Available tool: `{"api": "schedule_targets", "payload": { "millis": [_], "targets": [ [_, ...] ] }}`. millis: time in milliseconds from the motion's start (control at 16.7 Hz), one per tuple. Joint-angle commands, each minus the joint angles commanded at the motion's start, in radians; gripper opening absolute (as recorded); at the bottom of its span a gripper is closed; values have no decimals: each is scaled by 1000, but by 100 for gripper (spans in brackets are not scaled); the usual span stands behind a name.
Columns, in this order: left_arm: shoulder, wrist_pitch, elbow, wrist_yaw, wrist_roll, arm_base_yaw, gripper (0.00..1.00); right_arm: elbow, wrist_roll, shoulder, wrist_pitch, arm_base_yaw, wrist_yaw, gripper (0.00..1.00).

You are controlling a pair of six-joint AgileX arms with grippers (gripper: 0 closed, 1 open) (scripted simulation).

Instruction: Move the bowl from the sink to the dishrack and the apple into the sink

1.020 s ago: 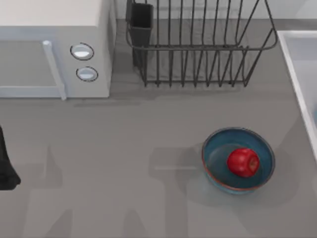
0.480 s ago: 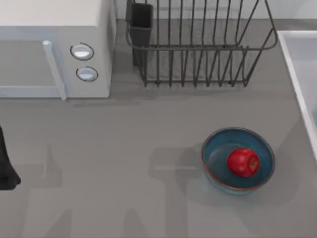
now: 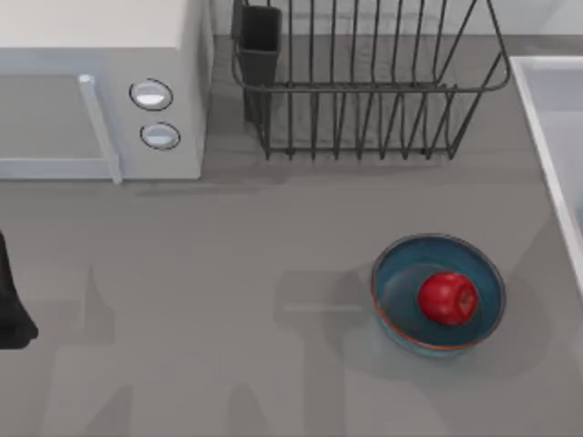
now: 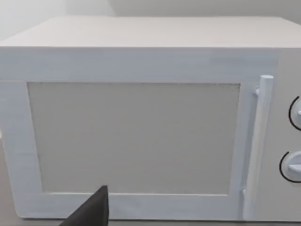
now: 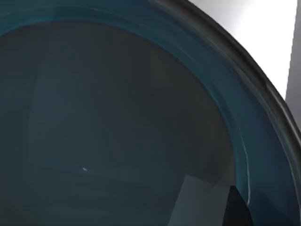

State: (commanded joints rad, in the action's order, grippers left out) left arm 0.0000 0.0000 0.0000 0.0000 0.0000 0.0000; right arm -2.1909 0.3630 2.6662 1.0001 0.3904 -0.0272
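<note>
A teal-blue bowl (image 5: 117, 117) lies very close under my right wrist camera, its inside dark and bare, with the sink's white wall (image 5: 263, 33) behind its rim. A dark part of my right gripper (image 5: 237, 209) shows just over that bowl's inner wall. In the top view the sink (image 3: 536, 114) runs along the right edge. The red apple (image 3: 446, 298) rests inside a second, identical bowl (image 3: 393, 273) on the grey table, right of centre. The dark wire dishrack (image 3: 364, 86) stands at the back. My left arm (image 3: 7, 305) is parked at the left edge.
A white microwave (image 3: 91, 55) with two round knobs (image 3: 151, 94) stands at the back left; the left wrist view faces its door (image 4: 134, 139) and handle (image 4: 256, 146). The dishrack's black utensil cup (image 3: 260, 41) is at its left corner.
</note>
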Motion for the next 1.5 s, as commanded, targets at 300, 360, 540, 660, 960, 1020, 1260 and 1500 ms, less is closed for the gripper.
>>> {"api": "schedule_targets", "payload": {
  "millis": [300,360,540,660,960,1020,1260,1500],
  "targets": [
    [0,0,0,0,0,0,100,126,93,-257,133,89,-10,0],
    [0,0,0,0,0,0,100,161,120,-330,170,113,-13,0],
    [0,0,0,0,0,0,100,276,206,-569,292,192,-22,0],
    [0,0,0,0,0,0,100,353,265,-732,375,248,-28,0],
    [0,0,0,0,0,0,100,510,384,-1055,547,366,-41,0],
    [0,0,0,0,0,0,100,531,399,-1093,570,382,-43,0],
    [0,0,0,0,0,0,100,562,421,-1143,602,404,-46,0],
    [0,0,0,0,0,0,100,559,418,-1140,600,399,-45,0]
  ]
}}
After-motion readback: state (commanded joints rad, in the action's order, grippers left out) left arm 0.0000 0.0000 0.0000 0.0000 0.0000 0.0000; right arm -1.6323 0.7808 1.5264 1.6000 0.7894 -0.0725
